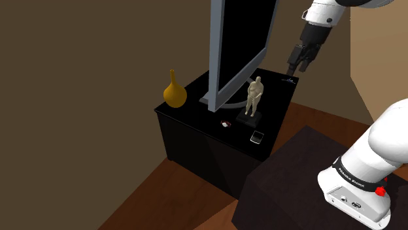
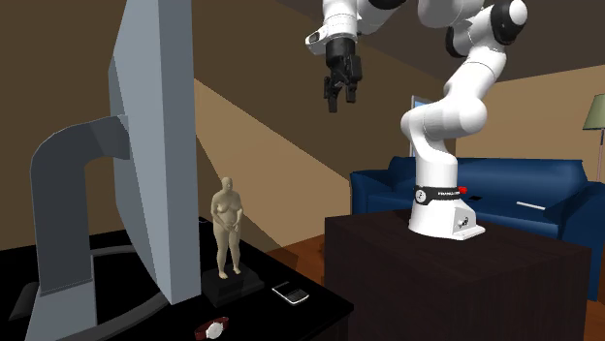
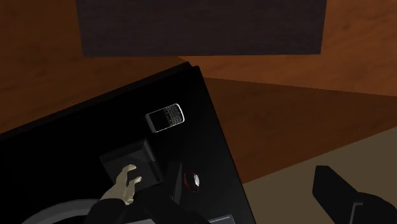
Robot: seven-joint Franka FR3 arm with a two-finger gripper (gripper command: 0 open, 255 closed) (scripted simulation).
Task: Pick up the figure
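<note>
The tan figure [image 1: 255, 97] stands upright on its dark base in the middle of the shoulder view, on a black cabinet [image 1: 189, 140] beside a big screen [image 1: 238, 46]. The gripper [image 1: 297, 68] hangs in the upper right, well apart from the figure, its 2 fingers spread and holding nothing. A phone [image 1: 257, 136] lies near the base.

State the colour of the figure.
Pale beige figure, on a black base; best in the second exterior view.
</note>
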